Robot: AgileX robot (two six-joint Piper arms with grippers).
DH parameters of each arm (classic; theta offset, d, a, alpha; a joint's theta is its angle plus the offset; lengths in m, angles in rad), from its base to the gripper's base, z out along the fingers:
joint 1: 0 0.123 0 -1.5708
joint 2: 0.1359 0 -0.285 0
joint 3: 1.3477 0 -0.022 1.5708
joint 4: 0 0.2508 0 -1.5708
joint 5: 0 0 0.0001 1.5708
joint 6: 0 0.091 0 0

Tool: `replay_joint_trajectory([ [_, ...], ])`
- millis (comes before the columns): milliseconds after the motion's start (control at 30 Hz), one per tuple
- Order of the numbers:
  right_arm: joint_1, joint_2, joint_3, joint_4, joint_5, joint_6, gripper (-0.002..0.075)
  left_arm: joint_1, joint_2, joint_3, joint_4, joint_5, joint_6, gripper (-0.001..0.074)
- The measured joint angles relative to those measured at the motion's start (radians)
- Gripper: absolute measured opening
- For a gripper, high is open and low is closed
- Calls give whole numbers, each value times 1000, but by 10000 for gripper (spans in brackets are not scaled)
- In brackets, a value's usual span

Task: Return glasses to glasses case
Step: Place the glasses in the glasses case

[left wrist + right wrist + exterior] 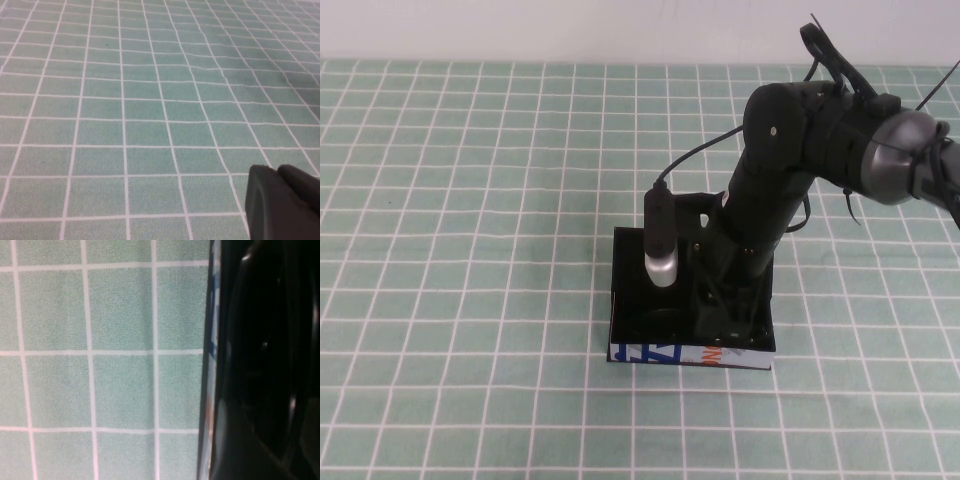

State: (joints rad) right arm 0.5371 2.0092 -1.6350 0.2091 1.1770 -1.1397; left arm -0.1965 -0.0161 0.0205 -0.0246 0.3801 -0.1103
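One glasses case (pixel 630 315) sits on the worktop (pixel 460 300) a little right of centre and toward the near side: a black, rectangular, box-like case lying open, its near edge a white strip printed in blue and orange (pixel 665 354). In the right wrist view that same white edge (pixel 212 340) runs beside the green check cloth, with dark curved shapes just past it inside the case; these may be the glasses, but black on black they cannot be made out for sure. In the high view the inside of the case is likewise a dark mass, and no separate pair of glasses can be picked out there or anywhere on the cloth.

One arm is at work. The right gripper (pixel 725 318) is plunged into the right half of the case, close behind the printed edge, its wrist camera housing with a silver tip (pixel 660 262) hanging over the case's left-centre. How far apart the fingers stand, and whether they have hold of anything, cannot be told: they are lost in the black interior.

From there the arm rises steeply up and back to a bulky elbow joint (pixel 790 120), then turns right toward a grey joint (pixel 900 160) at the far right edge.

The left gripper (pixel 282 202) shows only as a dark corner in its own wrist view, above bare checked cloth; its fingers' state cannot be told.
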Motion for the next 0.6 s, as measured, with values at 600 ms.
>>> replay_joint_trajectory([
  [600, 0, -37, -2, 65, -11, 0, 61, 0, 0, 0, 0, 0, 0, -2],
])
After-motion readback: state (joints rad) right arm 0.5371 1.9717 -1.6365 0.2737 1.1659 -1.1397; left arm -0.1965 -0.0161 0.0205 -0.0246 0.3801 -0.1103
